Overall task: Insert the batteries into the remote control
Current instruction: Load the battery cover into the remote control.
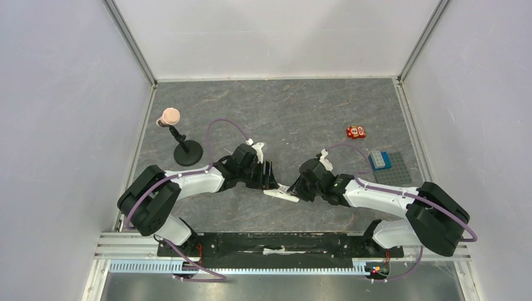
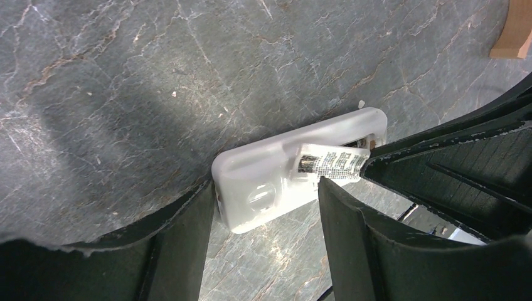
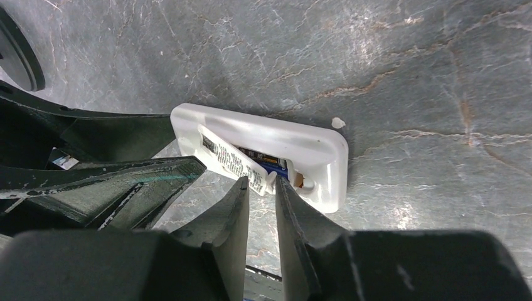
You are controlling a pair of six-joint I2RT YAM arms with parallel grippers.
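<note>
**Position.** We find the remote lying back up on the table, close to the near edge and about midway between the left and right edges. Its bay is partly uncovered. The white battery cover sits askew over the bay. One end is down, and the other is raised over the bay's long rim, short of the brown contact. A patch of blue shows beneath it; we cannot tell whether that is a cell.

**Grippers.** The right gripper is nearly clenched, its tips pinching the raised end of the battery cover. The left gripper has its jaws set wide on either side of the remote's far end. We cannot tell whether they press the case or merely flank it.

**Handling.**
- We judge the battery light, rigid and round, with a glossy label. It will probably roll and twist out of a pinch taken at the very end. A hold across the middle of the body, square to its length, gives better control of the tilt.
- We judge the remote a light, stiff, hollow plastic case that slides readily on the stone-patterned surface.
- We take hold of the remote across its two long sides, clear of the bay, and with moderate force only, since the thin walls beside the bay may flex.
- We expect the contact to push back, so seating calls for a push along the bay first, then downward.
</note>
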